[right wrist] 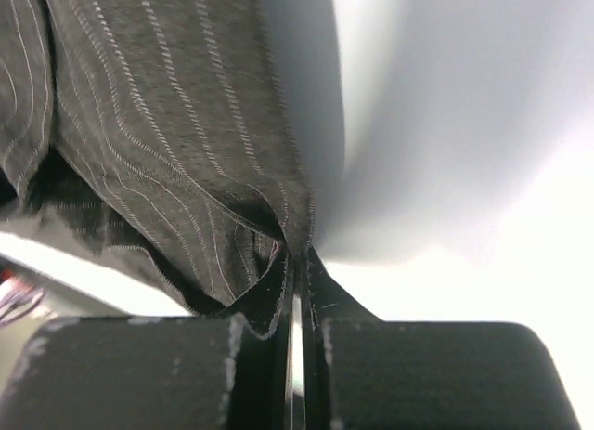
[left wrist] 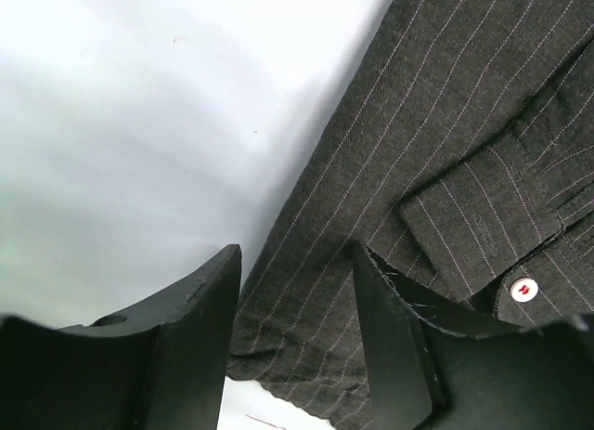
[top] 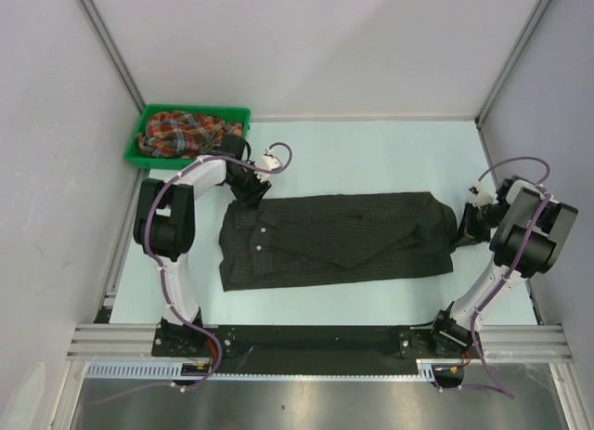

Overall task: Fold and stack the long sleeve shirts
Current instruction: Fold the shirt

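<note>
The black pinstriped shirt [top: 343,240] lies flat across the table, folded into a long band with its hem to the left. My left gripper [top: 251,196] is down at the hem end's far corner. In the left wrist view it [left wrist: 295,254] is open, its fingers straddling the shirt's edge [left wrist: 445,123] with cloth between them, near a white button [left wrist: 523,288]. My right gripper [top: 462,228] is at the shirt's right end. In the right wrist view it [right wrist: 299,258] is shut on a pinched fold of the striped cloth [right wrist: 158,105]. The plaid shirt [top: 181,133] lies crumpled in the bin.
A green plastic bin [top: 195,108] stands at the table's back left corner, just behind my left arm. Grey walls close in the table on the left, right and back. A metal rail runs along the near edge by the arm bases.
</note>
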### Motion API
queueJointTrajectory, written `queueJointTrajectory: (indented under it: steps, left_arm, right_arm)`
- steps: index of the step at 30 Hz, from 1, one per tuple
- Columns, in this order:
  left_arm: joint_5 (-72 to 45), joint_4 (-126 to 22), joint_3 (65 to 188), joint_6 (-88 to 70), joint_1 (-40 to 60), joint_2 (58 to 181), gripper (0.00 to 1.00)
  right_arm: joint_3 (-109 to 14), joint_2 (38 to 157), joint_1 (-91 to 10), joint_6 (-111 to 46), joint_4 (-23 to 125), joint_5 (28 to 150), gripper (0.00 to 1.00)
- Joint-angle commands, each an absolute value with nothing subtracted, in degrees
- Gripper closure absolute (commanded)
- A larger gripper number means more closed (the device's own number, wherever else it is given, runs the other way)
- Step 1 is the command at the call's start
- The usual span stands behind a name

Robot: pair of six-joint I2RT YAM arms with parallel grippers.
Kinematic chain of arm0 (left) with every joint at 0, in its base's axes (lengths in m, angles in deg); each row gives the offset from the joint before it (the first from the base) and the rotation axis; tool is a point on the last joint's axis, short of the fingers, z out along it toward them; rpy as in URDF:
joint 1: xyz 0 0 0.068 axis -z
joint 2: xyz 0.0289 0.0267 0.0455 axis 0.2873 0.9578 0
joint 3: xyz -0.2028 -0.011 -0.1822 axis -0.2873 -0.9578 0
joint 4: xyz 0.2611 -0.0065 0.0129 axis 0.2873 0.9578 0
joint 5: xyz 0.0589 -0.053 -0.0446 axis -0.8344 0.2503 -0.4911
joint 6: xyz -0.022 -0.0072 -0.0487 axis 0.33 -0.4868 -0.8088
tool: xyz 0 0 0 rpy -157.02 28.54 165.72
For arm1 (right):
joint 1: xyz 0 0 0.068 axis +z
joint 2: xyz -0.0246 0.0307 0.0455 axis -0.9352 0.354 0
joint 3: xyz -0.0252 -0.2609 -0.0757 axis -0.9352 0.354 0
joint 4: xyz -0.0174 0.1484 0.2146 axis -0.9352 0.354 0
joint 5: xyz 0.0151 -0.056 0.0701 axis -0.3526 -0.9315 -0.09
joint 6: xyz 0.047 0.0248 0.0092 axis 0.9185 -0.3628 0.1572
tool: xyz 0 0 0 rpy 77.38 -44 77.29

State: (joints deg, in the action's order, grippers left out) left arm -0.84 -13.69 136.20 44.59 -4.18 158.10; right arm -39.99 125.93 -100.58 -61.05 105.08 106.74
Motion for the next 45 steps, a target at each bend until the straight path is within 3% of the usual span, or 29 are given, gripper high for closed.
queueJointTrajectory:
  steps: [1,9,23,27,29,30,36,41,45]
  left_arm:
    - [0.0,-12.4,135.8,45.0,-6.1,157.2,0.44]
    - [2.0,-12.2,134.1,42.7,-9.1,155.2,0.43]
    - [7.9,-10.0,128.6,40.3,-10.4,146.9,0.43]
    - [5.4,-9.9,126.7,39.6,-9.1,145.8,0.42]
    - [5.4,-9.9,125.7,38.5,-8.8,145.6,0.42]
    - [5.3,-9.9,125.2,38.2,-8.6,145.4,0.43]
    - [2.8,-10.7,120.4,36.7,-6.0,144.7,0.45]
    - [1.3,-9.7,118.9,34.9,-5.6,146.1,0.54]
    - [0.3,-8.1,117.5,34.8,-5.1,146.6,0.65]
  right_arm:
    - [-46.8,127.7,-97.0,-57.4,94.8,102.8,1.0]
    - [-57.7,135.3,-87.2,-53.1,89.1,99.2,1.0]
    - [-104.9,162.0,-69.5,-53.1,83.4,87.7,1.0]
    - [-107.5,162.6,-65.9,-55.2,77.3,83.6,1.0]
    - [-105.9,160.8,-66.1,-54.8,75.4,83.2,0.89]
    - [-104.8,157.9,-66.3,-54.3,75.0,83.4,0.74]
    - [-92.8,146.6,-68.8,-52.0,76.1,88.0,0.36]
    - [-83.8,138.1,-71.3,-49.0,80.4,94.4,0.3]
    - [-77.2,136.5,-73.5,-44.5,84.3,100.7,0.35]
